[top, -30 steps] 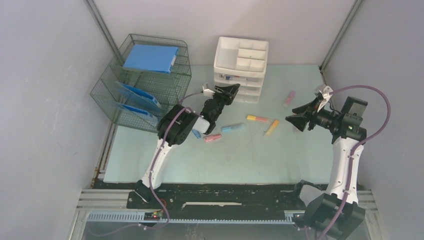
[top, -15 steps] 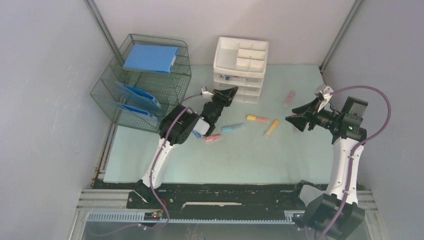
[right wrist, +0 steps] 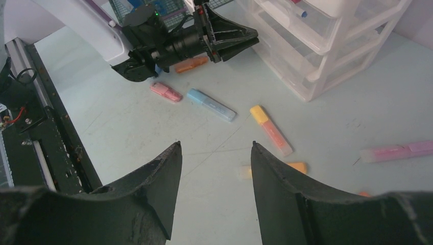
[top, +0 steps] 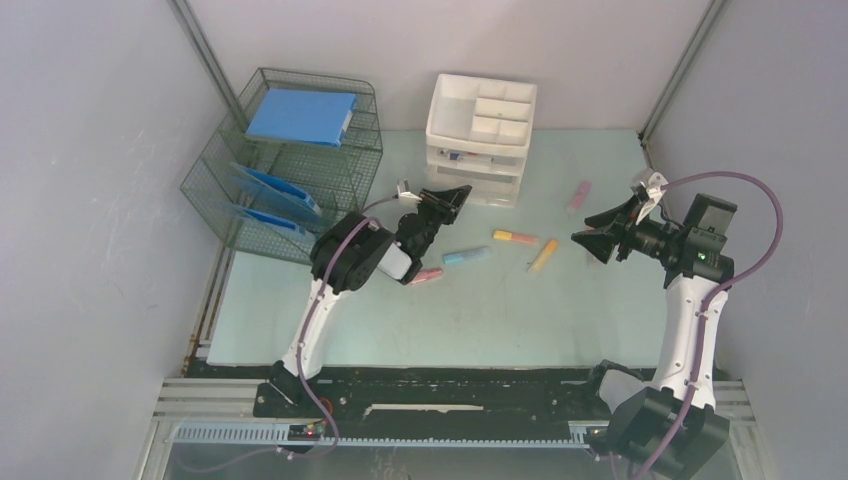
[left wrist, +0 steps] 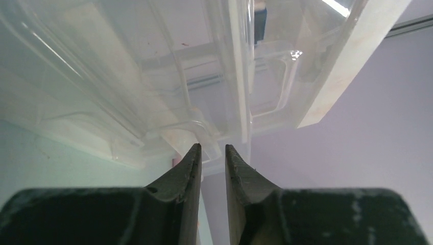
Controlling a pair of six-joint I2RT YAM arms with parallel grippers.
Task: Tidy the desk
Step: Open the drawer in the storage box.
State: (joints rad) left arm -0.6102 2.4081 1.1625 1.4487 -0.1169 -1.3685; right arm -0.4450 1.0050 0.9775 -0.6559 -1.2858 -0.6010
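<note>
The mint-green desk [top: 450, 320] carries a white drawer unit [top: 480, 140] at the back. My left gripper [top: 455, 195] is at that unit's lower left corner. In the left wrist view its jaws [left wrist: 210, 147] stand a narrow gap apart, with the clear drawer handle [left wrist: 207, 133] between the tips. My right gripper [top: 585, 240] hangs open above the desk on the right, and nothing lies between its fingers [right wrist: 215, 144]. Loose highlighters lie mid-desk: a pink one [top: 425, 276], a blue one [top: 466, 256], a yellow-and-pink one [top: 515, 238] and an orange one [top: 543, 256].
A wire mesh rack [top: 285, 165] holding blue folders stands at the back left. A pink-and-purple highlighter [top: 578, 196] lies to the right of the drawer unit. An orange marker [right wrist: 191, 64] lies beneath the left arm. The black front rail [top: 450, 395] runs along the near edge.
The left gripper's jaws have narrowed, and the gripper has drawn back a little toward the near left from the drawer unit. The right arm has not moved.
</note>
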